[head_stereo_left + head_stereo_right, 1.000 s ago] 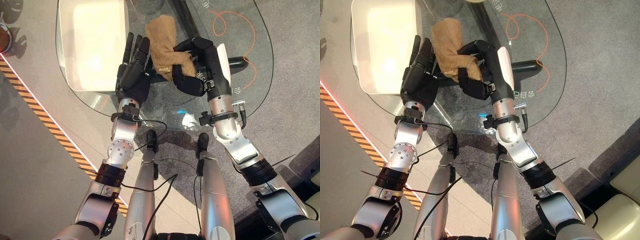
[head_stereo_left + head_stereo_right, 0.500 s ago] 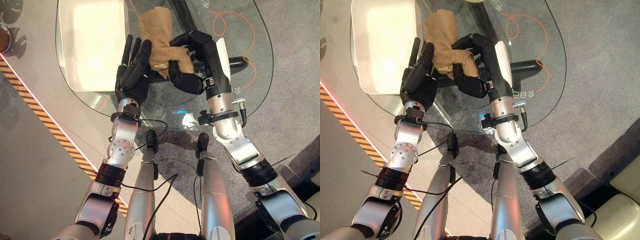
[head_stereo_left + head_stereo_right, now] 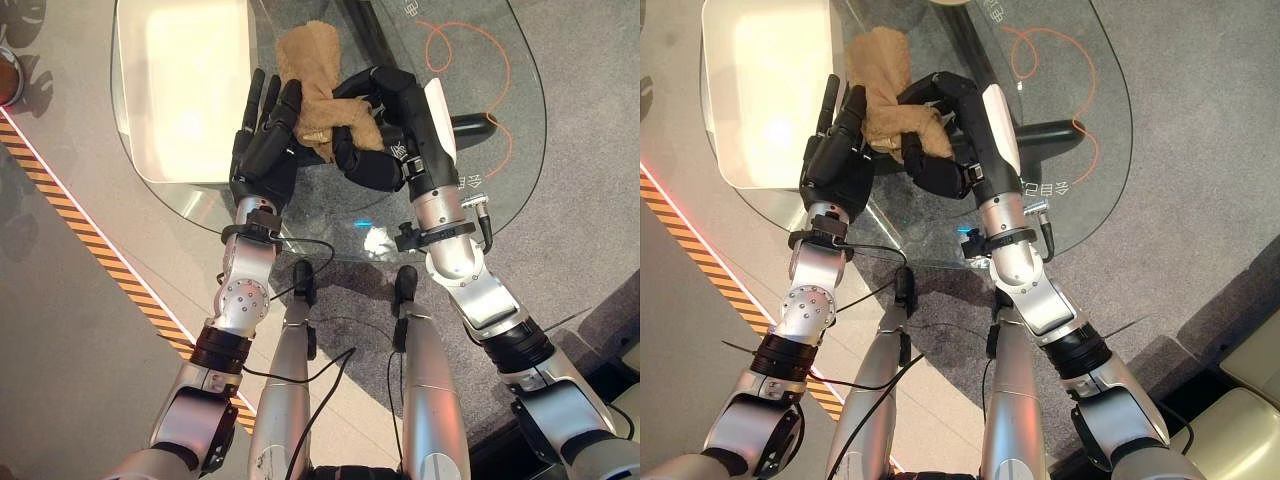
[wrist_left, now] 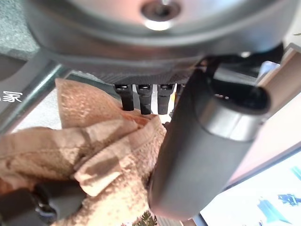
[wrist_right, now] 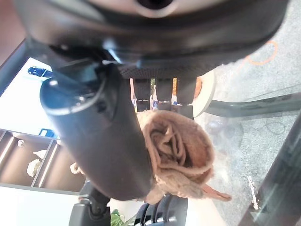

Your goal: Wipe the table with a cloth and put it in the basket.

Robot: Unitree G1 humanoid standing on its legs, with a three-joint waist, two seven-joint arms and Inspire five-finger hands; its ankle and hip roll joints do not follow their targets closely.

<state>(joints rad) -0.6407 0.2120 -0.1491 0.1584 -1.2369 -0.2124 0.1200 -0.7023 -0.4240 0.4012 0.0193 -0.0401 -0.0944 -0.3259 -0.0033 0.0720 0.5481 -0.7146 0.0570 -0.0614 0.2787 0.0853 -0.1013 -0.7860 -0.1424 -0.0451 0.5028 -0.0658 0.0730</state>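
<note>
Overhead, glass desk (image 3: pixel 520 150) with rounded edge, see-through, grey carpet floor (image 3: pixel 90 330) visible under and around it; dark desk base bar (image 3: pixel 475 124) shows through the glass; orange looped line (image 3: pixel 465 50) on the far right part of the glass; white rectangular tray (image 3: pixel 190 80) at the far left part of the desk; black-and-orange striped tape (image 3: pixel 110 270) with a pale line runs diagonally across the floor on the left; tan cloth (image 3: pixel 318 85) bunched up over the middle of the desk, between both hands; right hand (image 3: pixel 385 125) clenched round the cloth, fingers and thumb curled over the wad; left hand (image 3: pixel 265 135) just beside it, fingers straight, fingertips touching the cloth's left edge; right wrist view shows cloth rolled inside the curled fingers.
</note>
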